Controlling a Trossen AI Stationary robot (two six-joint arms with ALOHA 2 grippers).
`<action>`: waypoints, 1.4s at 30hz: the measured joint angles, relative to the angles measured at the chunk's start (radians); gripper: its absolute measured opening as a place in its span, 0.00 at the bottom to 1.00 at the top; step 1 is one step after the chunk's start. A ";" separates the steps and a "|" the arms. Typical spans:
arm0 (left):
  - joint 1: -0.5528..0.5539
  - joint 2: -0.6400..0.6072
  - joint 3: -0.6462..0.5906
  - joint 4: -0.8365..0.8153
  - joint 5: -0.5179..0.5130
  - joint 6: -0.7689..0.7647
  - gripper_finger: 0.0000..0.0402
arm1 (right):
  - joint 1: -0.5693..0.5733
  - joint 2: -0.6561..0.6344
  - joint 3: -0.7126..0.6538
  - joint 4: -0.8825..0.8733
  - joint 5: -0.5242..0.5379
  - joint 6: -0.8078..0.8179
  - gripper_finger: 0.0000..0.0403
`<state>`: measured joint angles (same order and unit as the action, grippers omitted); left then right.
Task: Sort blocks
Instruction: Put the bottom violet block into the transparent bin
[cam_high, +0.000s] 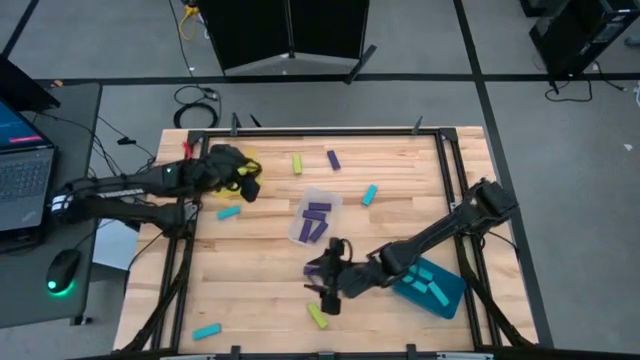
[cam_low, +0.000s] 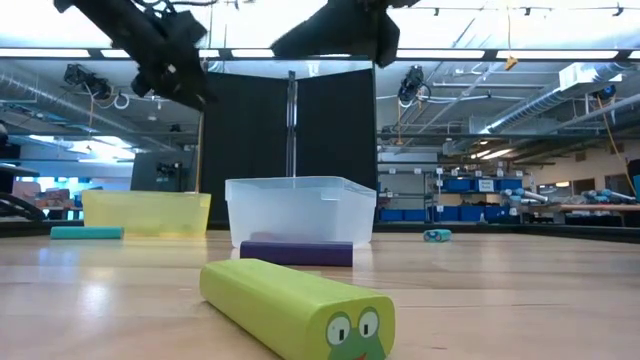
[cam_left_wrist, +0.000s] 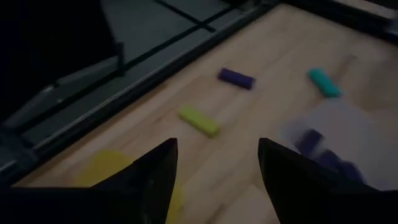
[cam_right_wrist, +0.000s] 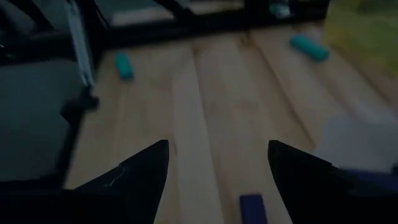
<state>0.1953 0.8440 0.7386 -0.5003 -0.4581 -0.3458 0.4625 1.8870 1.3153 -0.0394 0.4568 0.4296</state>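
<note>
My left gripper is open and empty above the yellow tray at the far left. My right gripper is open and empty near the table's front. It hovers over a purple block that lies flat on the table. A lime block lies just nearer. The clear tray holds purple blocks. The teal tray holds cyan blocks. Loose blocks lie flat: lime, purple, cyan, cyan, cyan.
The table has a black frame rail round its edges. A laptop and a mouse sit on a side table to the left. A cyan block lies between the clear tray and the left edge.
</note>
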 joint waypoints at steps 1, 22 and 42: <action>-0.019 -0.005 0.000 0.006 0.000 -0.003 0.57 | 0.000 0.020 0.031 -0.050 0.000 0.011 0.71; -0.179 -0.016 0.000 0.033 -0.020 0.018 0.57 | -0.011 0.283 0.262 -0.437 -0.017 0.040 0.70; -0.249 -0.020 -0.006 0.060 -0.032 0.036 0.57 | -0.045 0.282 0.097 -0.281 -0.086 0.132 0.60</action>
<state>-0.0536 0.8244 0.7329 -0.4405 -0.4902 -0.3095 0.4175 2.1689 1.4124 -0.3200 0.3705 0.5621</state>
